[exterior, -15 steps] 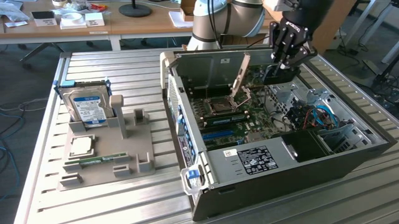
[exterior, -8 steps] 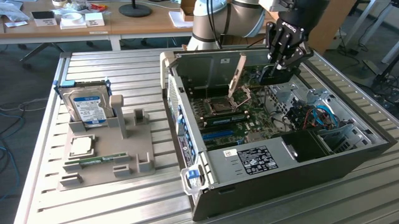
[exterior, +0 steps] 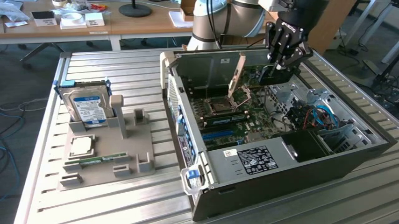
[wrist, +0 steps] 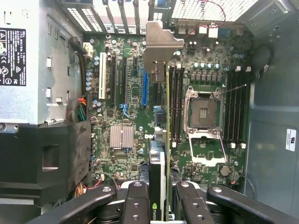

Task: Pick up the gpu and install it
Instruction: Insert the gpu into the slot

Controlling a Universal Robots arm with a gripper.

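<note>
Live from inside the computer case [exterior: 293, 186]: my pincer [wrist: 162, 198] is clamped on the gpu [wrist: 158, 173], a finger [wrist: 135, 203] pressing on each side. The card runs edge-on away from the wrist camera. It hangs over the motherboard [wrist: 105, 116], in line with the strip between the blue expansion slot [wrist: 145, 88] and the black memory slots [wrist: 175, 102]. Its silvery end bracket [wrist: 161, 44] points at the case's rear slot openings.

Writing now. Low on the card, right between my fingers, is a small green-and-white mark, probably the NVIDIA eye. The power supply [wrist: 37, 70] carries a black label [wrist: 11, 56] full of certification symbols, the print too small to read. A white sticker [wrist: 290, 140] sits on the bare case wall. Beyond the memory slots the CPU socket [wrist: 204, 112] lies open, its frame swung up.

In the exterior view the case sits on the right of the slatted table [exterior: 112, 65]. Well apart on that view's left is a grey parts tray [exterior: 93, 176]. A hard drive [exterior: 87, 105] with a blue-and-white label stands upright at the tray's far end. A processor [exterior: 81, 145] lies flat nearer, and nearest of all is a green memory stick [exterior: 93, 162].
</note>
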